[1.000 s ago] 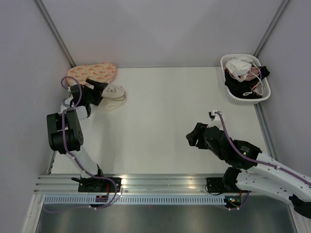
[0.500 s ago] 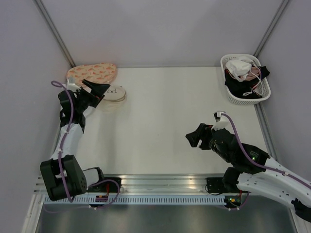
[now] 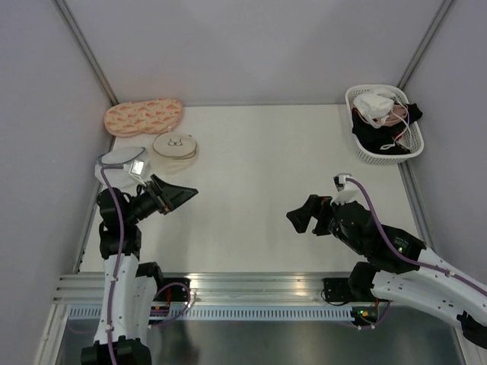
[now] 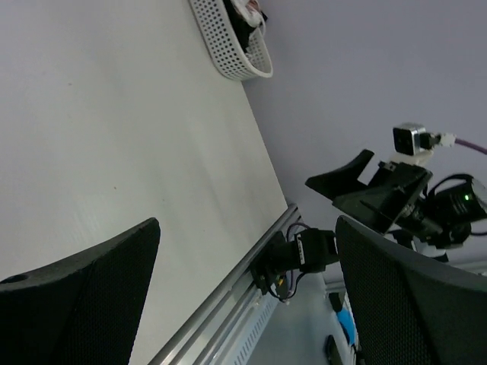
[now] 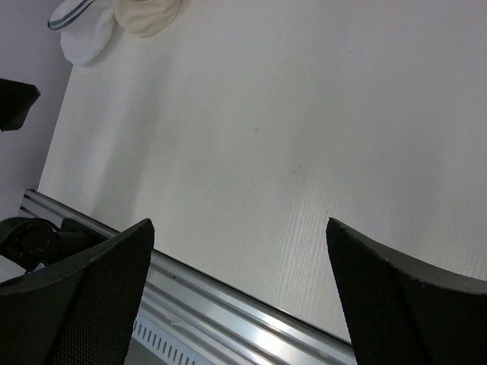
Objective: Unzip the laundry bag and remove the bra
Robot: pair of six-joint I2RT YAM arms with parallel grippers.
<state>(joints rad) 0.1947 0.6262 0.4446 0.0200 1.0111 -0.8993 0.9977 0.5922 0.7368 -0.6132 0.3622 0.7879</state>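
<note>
The laundry bag [image 3: 176, 145] is a round cream pouch with a small black bra symbol. It lies flat at the far left of the table and also shows in the right wrist view [image 5: 148, 15]. The bra is not in view. My left gripper [image 3: 181, 195] is open and empty, pointing right, nearer than the bag and apart from it; in its wrist view [image 4: 243, 304] table and the front rail lie between the jaws. My right gripper [image 3: 300, 213] is open and empty at the near middle right, above bare table in its wrist view [image 5: 236, 296].
A white mesh pouch with a grey-blue rim [image 3: 119, 158] lies left of the laundry bag. A long peach patterned pouch [image 3: 143, 116] lies behind it. A white basket [image 3: 415, 144] at the far right holds white, black and pink garments. Grey walls stand on both sides.
My left arm has pulled back from the pouches at the far left towards the near side, and its gripper now points right. My right gripper has hardly moved.
</note>
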